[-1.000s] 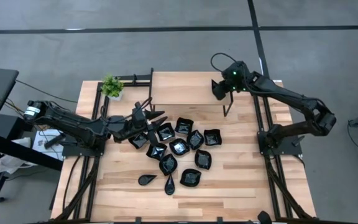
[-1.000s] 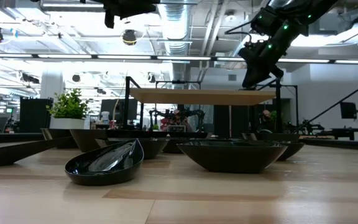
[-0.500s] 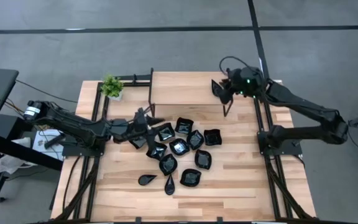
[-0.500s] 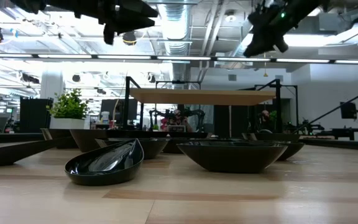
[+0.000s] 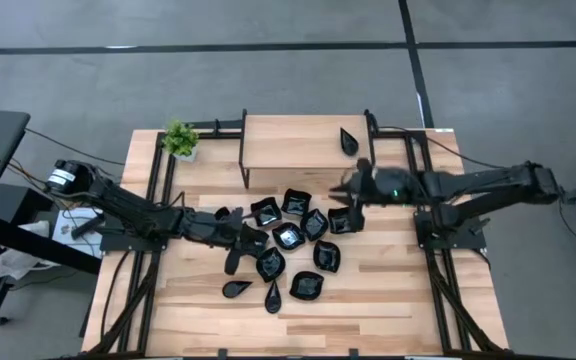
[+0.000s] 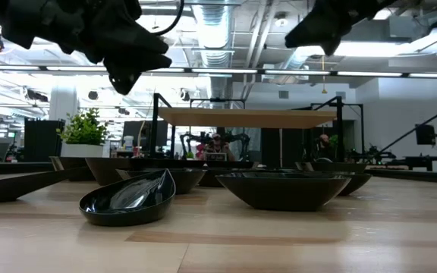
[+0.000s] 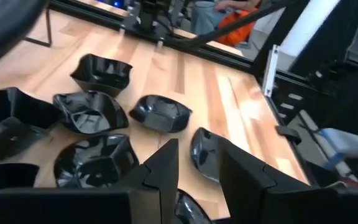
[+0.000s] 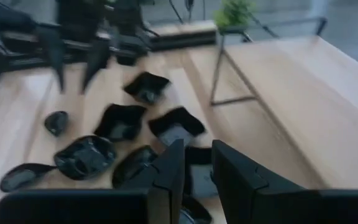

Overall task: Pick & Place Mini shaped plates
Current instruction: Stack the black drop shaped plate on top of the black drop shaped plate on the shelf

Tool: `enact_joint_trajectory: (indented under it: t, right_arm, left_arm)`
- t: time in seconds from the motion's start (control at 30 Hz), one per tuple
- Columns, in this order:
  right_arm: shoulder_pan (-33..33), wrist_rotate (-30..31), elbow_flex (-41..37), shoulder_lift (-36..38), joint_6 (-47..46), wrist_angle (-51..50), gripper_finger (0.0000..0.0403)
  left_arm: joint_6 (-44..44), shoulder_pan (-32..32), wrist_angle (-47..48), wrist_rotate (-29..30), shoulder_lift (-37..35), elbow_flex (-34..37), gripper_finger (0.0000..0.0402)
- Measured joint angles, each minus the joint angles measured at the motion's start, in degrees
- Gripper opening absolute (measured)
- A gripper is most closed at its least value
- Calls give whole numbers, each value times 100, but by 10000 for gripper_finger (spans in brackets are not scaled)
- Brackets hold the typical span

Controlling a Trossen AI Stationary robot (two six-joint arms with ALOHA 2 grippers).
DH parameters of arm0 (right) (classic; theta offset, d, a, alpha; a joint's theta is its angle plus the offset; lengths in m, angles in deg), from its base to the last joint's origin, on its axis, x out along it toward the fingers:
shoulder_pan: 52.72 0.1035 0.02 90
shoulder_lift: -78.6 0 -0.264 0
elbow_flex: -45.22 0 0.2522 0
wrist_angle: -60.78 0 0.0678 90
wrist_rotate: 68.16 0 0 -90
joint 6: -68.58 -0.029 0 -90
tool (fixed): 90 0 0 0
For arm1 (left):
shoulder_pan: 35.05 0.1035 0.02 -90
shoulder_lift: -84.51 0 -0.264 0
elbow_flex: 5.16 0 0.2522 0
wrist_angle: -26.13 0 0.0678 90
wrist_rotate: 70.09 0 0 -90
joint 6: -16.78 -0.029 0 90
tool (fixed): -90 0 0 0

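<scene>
Several glossy black mini plates (image 5: pixel 288 237) lie in a cluster on the wooden table, resting on their bases; they also show in the left wrist view (image 7: pixel 160 113) and the right wrist view (image 8: pixel 126 121). One teardrop plate (image 5: pixel 348 140) lies on the raised wooden shelf (image 5: pixel 298 145). My left gripper (image 5: pixel 253 240) hovers over the cluster's left side, open and empty (image 7: pixel 197 165). My right gripper (image 5: pixel 338 190) hovers over the cluster's far right side, open and empty (image 8: pixel 197 165). In the low view both grippers hang well above the plates (image 6: pixel 131 64) (image 6: pixel 309 30).
A small green potted plant (image 5: pixel 180 138) stands at the table's far left corner. The shelf stands on thin black legs along the far edge. Black frame rails run along both sides of the table. Bare wood lies near the front edge.
My right gripper has come away from the shelf toward the near edge and slightly up, over the cluster; the teardrop plate stays on the shelf. My left gripper has gone toward the near edge and a little right, lower over the cluster's left side.
</scene>
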Motion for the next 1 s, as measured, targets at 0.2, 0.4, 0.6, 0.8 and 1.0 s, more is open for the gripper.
enact_joint_trajectory:
  t: [0.2,0.4,0.6,0.8,1.0]
  right_arm:
    - [1234,953,-705,-42,2,1021,77]
    - [1948,1054,-931,-86,0,1291,77]
    - [2291,1048,-929,-36,0,1342,77]
    - [2440,1033,-927,-37,0,1336,77]
    - [2458,1031,-927,-37,3,1356,77]
  left_arm:
    - [105,-267,-130,-43,-11,-12,108]
    - [-779,-830,-205,194,56,-284,108]
    - [-808,-890,624,1034,127,-284,108]
    - [454,-700,1380,411,127,-282,108]
    - [584,-680,1371,325,127,-282,108]
